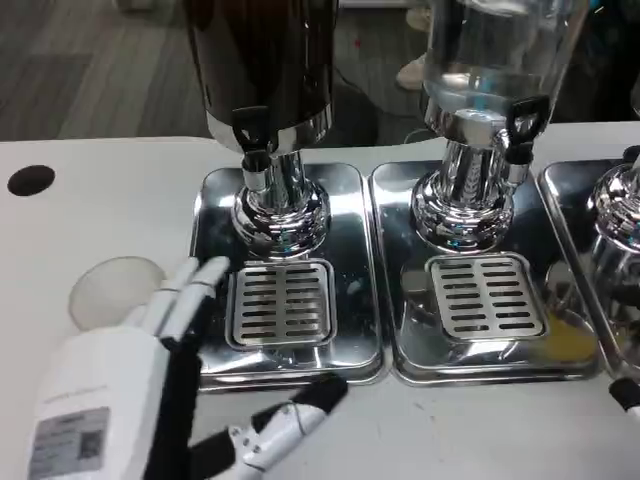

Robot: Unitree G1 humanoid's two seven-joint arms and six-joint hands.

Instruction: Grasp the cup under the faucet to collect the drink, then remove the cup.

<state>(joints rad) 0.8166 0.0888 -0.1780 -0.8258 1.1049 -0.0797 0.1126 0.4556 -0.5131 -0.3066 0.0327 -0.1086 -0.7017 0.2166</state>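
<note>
At the lower left of the frame the left hand (150,390) had a smooth white back with a grey label (68,442) — a small square code printed on it — and fingers (190,290) in white segments over black.

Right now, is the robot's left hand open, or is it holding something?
Open. The left hand has its fingers spread apart beside the left drip tray, with nothing between them.
</note>
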